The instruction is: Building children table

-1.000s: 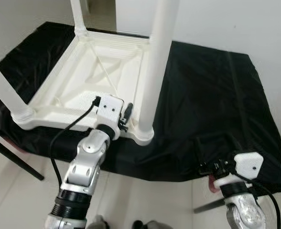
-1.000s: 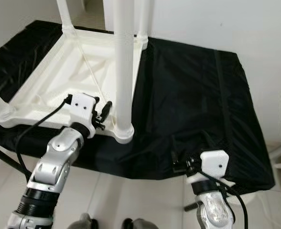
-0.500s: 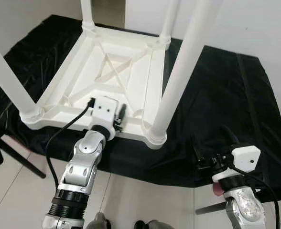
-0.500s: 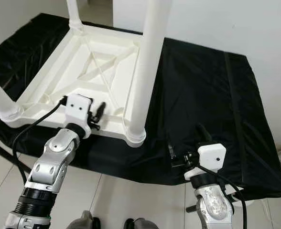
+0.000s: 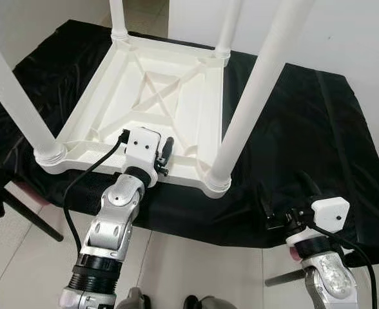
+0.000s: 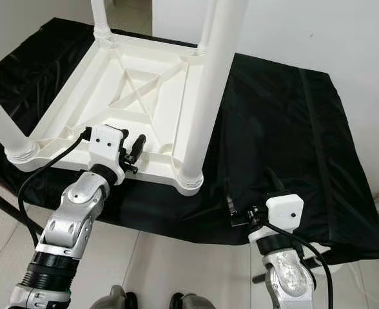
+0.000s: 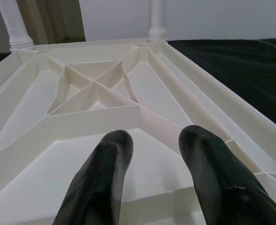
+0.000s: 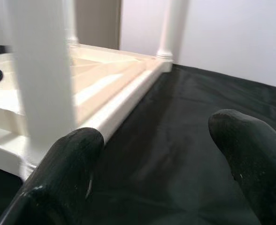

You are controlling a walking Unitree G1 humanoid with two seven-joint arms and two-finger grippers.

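A white plastic children's table point(image 5: 157, 96) lies upside down on a black cloth point(image 5: 305, 122), its ribbed underside facing up. All its legs stand upright: two near ones point(image 5: 254, 96) point(image 5: 15, 90) and two far ones point(image 5: 118, 16) point(image 5: 228, 26). My left gripper point(image 5: 164, 151) hovers over the table's near rim, between the two near legs, open with nothing between its fingers point(image 7: 105, 164). My right gripper point(image 5: 286, 193) is low at the cloth's front edge, right of the near right leg, open and empty, with black cloth between its fingertips point(image 8: 250, 140).
The black cloth drapes over a raised stand whose dark metal legs point(image 5: 31, 219) reach the tiled floor at the left. A white wall runs behind. The cloth to the right of the table point(image 6: 292, 109) is bare.
The whole picture has shifted, so the camera has moved. My left gripper stays at the table's near rim. My right gripper stays at the cloth's front edge.
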